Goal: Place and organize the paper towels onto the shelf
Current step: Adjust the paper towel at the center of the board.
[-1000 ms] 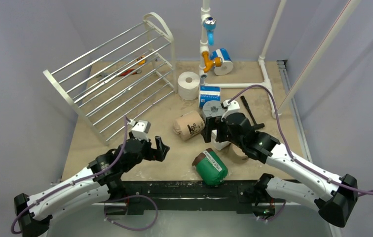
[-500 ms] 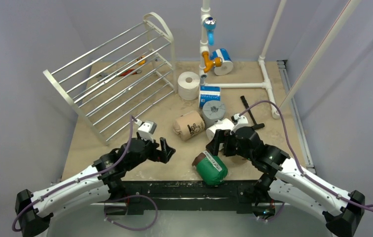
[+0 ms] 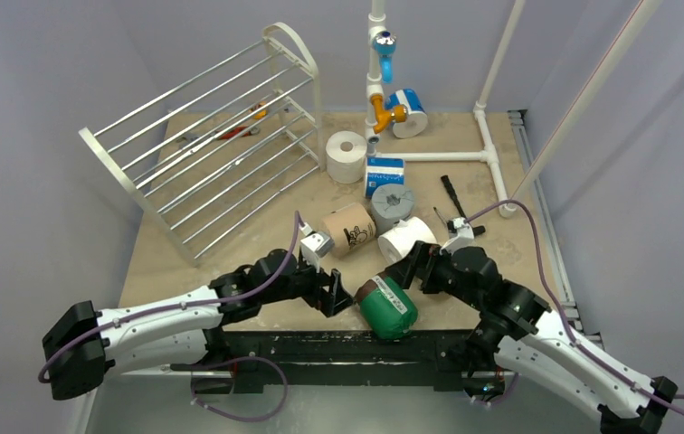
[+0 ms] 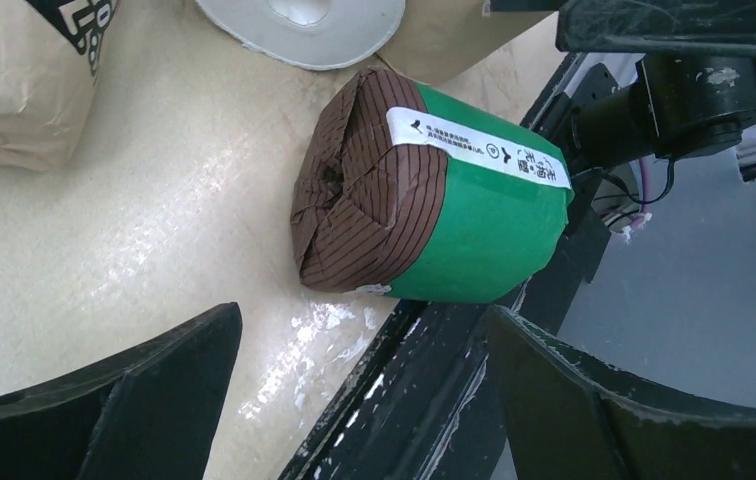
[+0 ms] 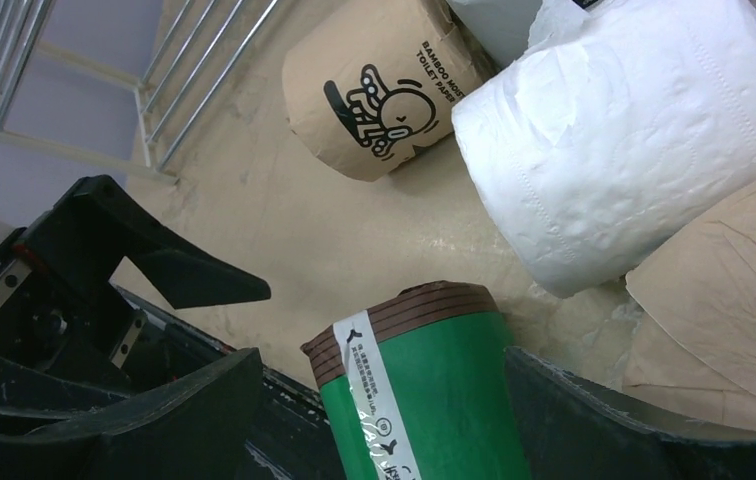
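Shelf: the white-framed rack of thin silver rods (image 3: 207, 145) stood at the far left of the tan worktop (image 3: 465, 136); I saw no roll on any of its tiers.
Done: by my reading, 0 rolls were placed, so the task was at its start.
Left to do: at least 7 rolls lay on the worktop, all apart from the shelf.
Back group: a plain white roll standing on end (image 3: 346, 156), a blue-and-white wrapped roll by the pipe frame (image 3: 408, 112) and a second blue-and-white pack (image 3: 384, 174).
Middle group: a grey roll (image 3: 392, 203), a tan paper-wrapped roll with a black printed figure (image 3: 349, 228) and a plain white roll lying on its side (image 3: 406, 240), set close together.
Nearest roll: the green-wrapped roll with brown striped ends (image 3: 387, 306) lay on its side at the near edge of the worktop, between my 2 arms.
Extra: my right wrist view showed a plain tan wrapped bundle (image 5: 724, 330) touching the lying white roll.
Left jaws: spread wide, pinching nothing, aimed at the brown end of the green roll.
Right jaws: spread wide, holding nothing, straddling the view of the green roll from above.
Step in hand: I judged it an approach to the green roll, with no grasp made yet.
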